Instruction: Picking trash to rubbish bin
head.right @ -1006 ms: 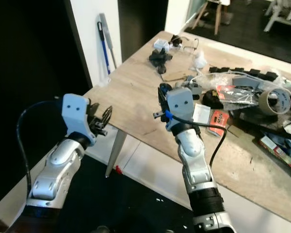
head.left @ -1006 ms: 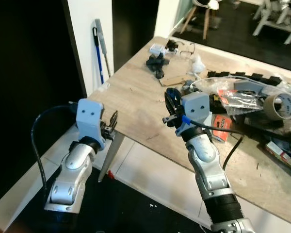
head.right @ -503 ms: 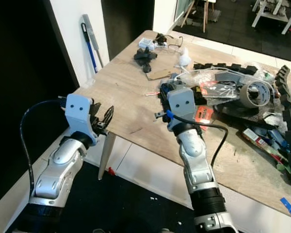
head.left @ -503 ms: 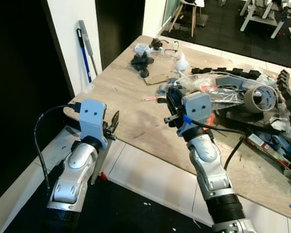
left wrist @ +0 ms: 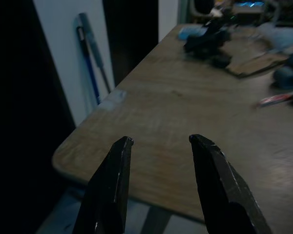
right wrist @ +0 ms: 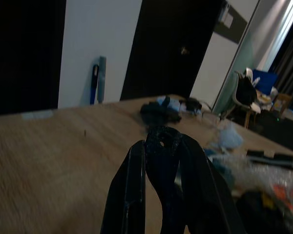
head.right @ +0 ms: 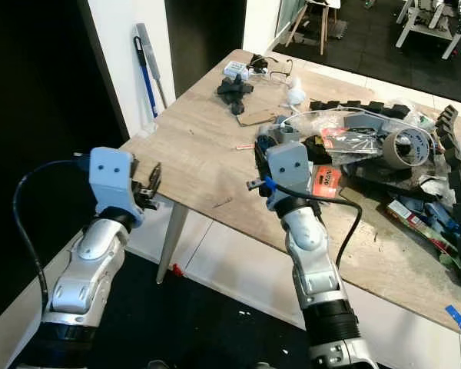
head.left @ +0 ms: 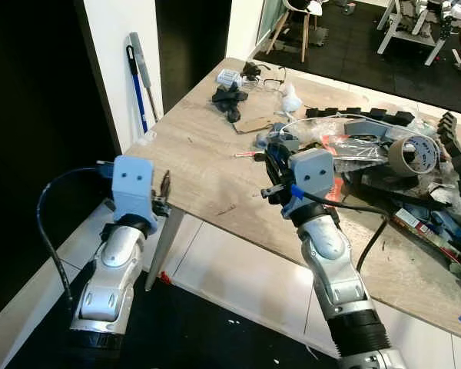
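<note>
My right gripper (head.left: 272,160) hovers over the wooden table (head.left: 207,161) beside the clutter, shut on a dark, crumpled piece of trash (right wrist: 161,136) with a hole in it. My left gripper (head.left: 164,201) is held at the table's near left corner, open and empty; its two black fingers (left wrist: 115,170) frame the tabletop in the left wrist view. Loose trash lies on the table: a white crumpled paper (head.left: 290,98), a cardboard scrap (head.left: 251,124), a red pen (head.left: 246,154) and a clear plastic bag (head.left: 353,134) of odds and ends.
A tape roll (head.left: 415,154) and black tracked parts (head.left: 457,146) crowd the table's right side. A black gadget (head.left: 230,98) sits at the far left end. A blue-handled tool (head.left: 138,77) leans on the white wall. White floor tiles (head.left: 238,269) run under the table.
The whole view has shifted as the camera moved and more of the table's right side shows. My left gripper has stayed by the table corner. The right gripper keeps its hold.
</note>
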Motion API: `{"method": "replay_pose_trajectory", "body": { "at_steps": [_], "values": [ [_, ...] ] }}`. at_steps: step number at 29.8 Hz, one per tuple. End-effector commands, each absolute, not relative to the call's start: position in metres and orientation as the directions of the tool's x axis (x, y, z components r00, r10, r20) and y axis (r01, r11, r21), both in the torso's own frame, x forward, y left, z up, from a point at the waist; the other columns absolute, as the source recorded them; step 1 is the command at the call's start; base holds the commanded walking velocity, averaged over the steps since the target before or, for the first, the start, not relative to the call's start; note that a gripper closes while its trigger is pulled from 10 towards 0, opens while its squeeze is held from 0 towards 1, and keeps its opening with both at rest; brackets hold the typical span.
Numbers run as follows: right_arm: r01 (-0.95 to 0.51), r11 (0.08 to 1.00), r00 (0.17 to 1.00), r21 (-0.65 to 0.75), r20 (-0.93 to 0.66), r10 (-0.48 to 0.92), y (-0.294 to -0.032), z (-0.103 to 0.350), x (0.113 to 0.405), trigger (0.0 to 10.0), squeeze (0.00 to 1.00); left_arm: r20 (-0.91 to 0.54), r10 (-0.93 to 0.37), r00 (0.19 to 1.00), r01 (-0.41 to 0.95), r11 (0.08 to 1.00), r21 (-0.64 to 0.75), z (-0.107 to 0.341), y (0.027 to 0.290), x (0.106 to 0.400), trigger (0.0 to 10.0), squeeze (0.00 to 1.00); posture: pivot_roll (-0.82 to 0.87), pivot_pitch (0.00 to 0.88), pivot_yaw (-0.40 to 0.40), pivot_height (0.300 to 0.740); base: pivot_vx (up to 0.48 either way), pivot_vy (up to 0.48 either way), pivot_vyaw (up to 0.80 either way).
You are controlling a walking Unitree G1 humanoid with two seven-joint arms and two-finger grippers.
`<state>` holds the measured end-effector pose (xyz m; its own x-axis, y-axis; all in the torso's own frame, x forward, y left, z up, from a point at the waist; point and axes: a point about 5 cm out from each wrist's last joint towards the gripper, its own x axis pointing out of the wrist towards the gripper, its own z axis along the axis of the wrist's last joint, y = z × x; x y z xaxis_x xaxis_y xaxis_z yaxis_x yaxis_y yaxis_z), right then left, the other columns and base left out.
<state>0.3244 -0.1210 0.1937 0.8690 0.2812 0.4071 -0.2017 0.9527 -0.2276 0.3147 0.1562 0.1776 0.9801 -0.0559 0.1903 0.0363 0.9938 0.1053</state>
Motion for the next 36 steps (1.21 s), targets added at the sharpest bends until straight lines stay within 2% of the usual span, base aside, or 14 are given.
{"method": "replay_pose_trajectory", "body": {
  "at_steps": [1, 6, 12, 15, 24, 36],
  "values": [
    [-0.191, 0.956, 0.883, -0.225, 0.386, 0.267, -0.126, 0.186, 0.323, 10.0, 0.0, 0.176, -0.041, 0.984, 0.018, 0.991, 0.13, 0.172, 0.162, 0.314, 10.0, 0.0, -0.03, 0.134, -0.04, 0.74, 0.0, 0.0, 0.0],
    [-0.146, 0.968, 0.906, -0.203, 0.365, 0.214, -0.142, 0.176, 0.311, 10.0, 0.0, 0.159, 0.013, 0.987, -0.039, 0.986, 0.165, 0.16, 0.179, 0.306, 10.0, 0.0, -0.03, 0.133, -0.039, 0.74, 0.0, 0.0, 0.0],
    [-0.075, 0.987, 0.923, -0.141, 0.366, 0.122, -0.161, 0.173, 0.29, 10.0, 0.0, 0.174, 0.114, 0.978, -0.135, 0.984, 0.116, 0.159, 0.206, 0.293, 10.0, 0.0, -0.05, 0.136, -0.037, 0.74, 0.0, 0.0, 0.0],
    [-0.073, 0.989, 0.928, -0.127, 0.354, 0.114, -0.164, 0.169, 0.283, 10.0, 0.0, 0.17, 0.127, 0.977, -0.146, 0.983, 0.108, 0.157, 0.21, 0.287, 10.0, 0.0, -0.04, 0.139, -0.034, 0.74, 0.0, 0.0, 0.0],
    [-0.111, 0.989, 0.95, -0.097, 0.282, 0.135, -0.169, 0.15, 0.261, 10.0, 0.0, 0.165, 0.055, 0.985, -0.064, 0.997, 0.048, 0.147, 0.197, 0.269, 10.0, 0.0, -0.05, 0.137, -0.034, 0.74, 0.0, 0.0, 0.0],
    [-0.119, 0.989, 0.957, -0.091, 0.255, 0.139, -0.171, 0.146, 0.254, 10.0, 0.0, 0.135, 0.016, 0.991, -0.024, 0.998, 0.054, 0.142, 0.19, 0.265, 10.0, 0.0, -0.04, 0.121, -0.036, 0.74, 0.0, 0.0, 0.0]
  ]
}}
